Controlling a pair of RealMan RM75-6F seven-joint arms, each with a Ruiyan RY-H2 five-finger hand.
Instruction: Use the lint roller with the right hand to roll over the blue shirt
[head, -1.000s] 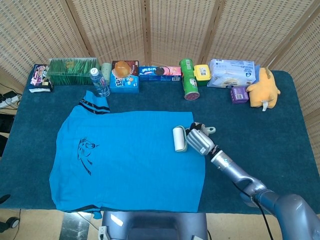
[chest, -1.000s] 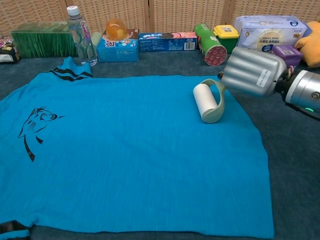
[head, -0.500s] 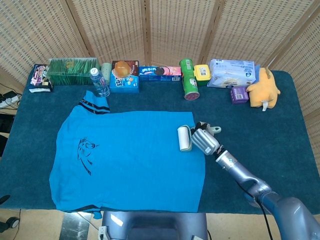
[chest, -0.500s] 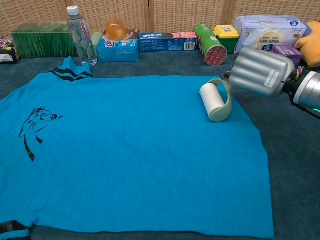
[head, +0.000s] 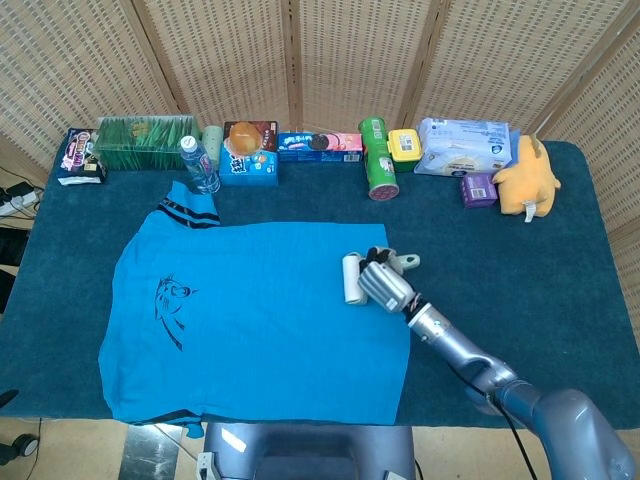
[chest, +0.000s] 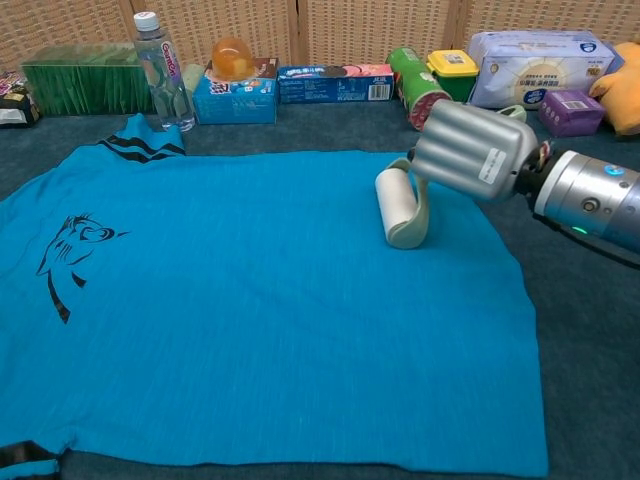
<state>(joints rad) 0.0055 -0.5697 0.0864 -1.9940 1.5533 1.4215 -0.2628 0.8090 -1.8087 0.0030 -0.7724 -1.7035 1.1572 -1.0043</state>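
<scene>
Hardly any print is readable.
The packages (chest: 330, 84) at the far edge and the label on the right hand (chest: 470, 148) carry print too small to read.

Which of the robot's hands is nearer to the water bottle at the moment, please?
Right. The right hand holds the lint roller on the blue shirt, well across from the water bottle. The left hand is in neither view.

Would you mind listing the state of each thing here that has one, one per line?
Right hand: gripping the lint roller's handle.
Lint roller: roll down on the shirt, near its right edge.
Blue shirt: spread flat on the table, print side up.
Water bottle: upright, cap on.
Green can: lying on its side.
Left hand: not in view.
</scene>
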